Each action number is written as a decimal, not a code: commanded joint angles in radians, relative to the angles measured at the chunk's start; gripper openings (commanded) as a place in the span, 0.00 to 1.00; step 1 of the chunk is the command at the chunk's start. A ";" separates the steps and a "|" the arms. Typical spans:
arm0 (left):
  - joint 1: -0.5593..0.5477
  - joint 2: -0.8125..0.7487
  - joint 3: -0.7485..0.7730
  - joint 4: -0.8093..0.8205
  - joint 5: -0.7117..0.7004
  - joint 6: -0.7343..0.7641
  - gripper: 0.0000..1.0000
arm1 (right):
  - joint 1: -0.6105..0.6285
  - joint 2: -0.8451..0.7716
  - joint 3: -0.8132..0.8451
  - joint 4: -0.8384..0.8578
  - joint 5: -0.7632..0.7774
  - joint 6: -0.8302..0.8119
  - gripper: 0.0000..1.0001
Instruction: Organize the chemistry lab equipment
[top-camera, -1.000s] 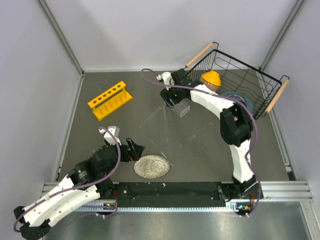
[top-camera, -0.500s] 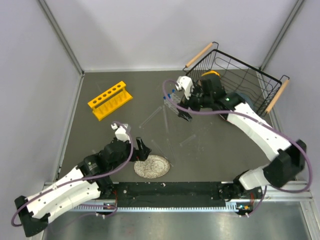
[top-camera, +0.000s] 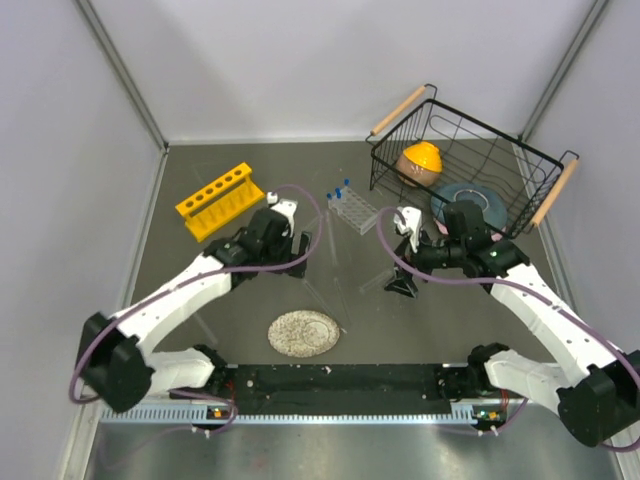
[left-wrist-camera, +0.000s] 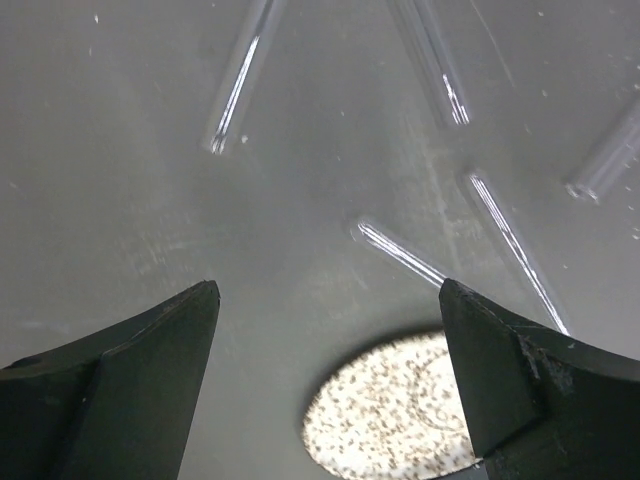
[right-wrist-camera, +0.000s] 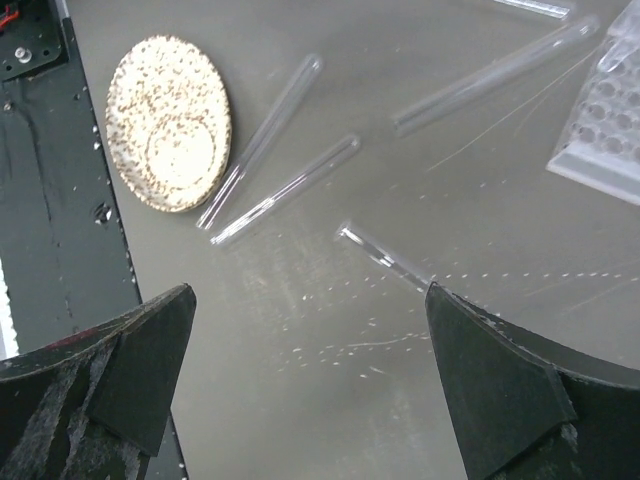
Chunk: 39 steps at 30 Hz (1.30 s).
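Note:
Several long clear test tubes lie scattered flat on the grey table, one of them (top-camera: 338, 262) in the middle. The left wrist view shows some of them (left-wrist-camera: 400, 251) and the right wrist view shows others (right-wrist-camera: 288, 190). A yellow six-hole rack (top-camera: 220, 200) stands at the back left. A small clear rack (top-camera: 354, 210) with blue-capped vials (top-camera: 336, 190) stands at the back middle, and its corner shows in the right wrist view (right-wrist-camera: 604, 120). My left gripper (top-camera: 293, 254) (left-wrist-camera: 327, 300) is open and empty above the tubes. My right gripper (top-camera: 402, 284) (right-wrist-camera: 310, 300) is open and empty over one tube (right-wrist-camera: 384, 256).
A round speckled disc (top-camera: 304, 333) lies near the front edge, seen also in the left wrist view (left-wrist-camera: 400, 410) and the right wrist view (right-wrist-camera: 170, 122). A black wire basket (top-camera: 470, 165) with dishes stands at the back right. Grey walls enclose the table.
My left arm has swung from the front left up to the table's middle, over the tubes. My right arm has pulled back from the clear rack to the middle right.

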 joint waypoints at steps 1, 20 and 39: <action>0.066 0.205 0.173 0.007 0.083 0.190 0.95 | -0.026 -0.036 -0.041 0.093 -0.092 0.012 0.99; 0.182 1.000 0.925 -0.293 0.113 0.490 0.54 | -0.047 -0.093 -0.068 0.096 -0.041 -0.008 0.99; 0.182 1.159 1.044 -0.373 0.169 0.516 0.19 | -0.047 -0.071 -0.065 0.094 -0.038 -0.004 0.99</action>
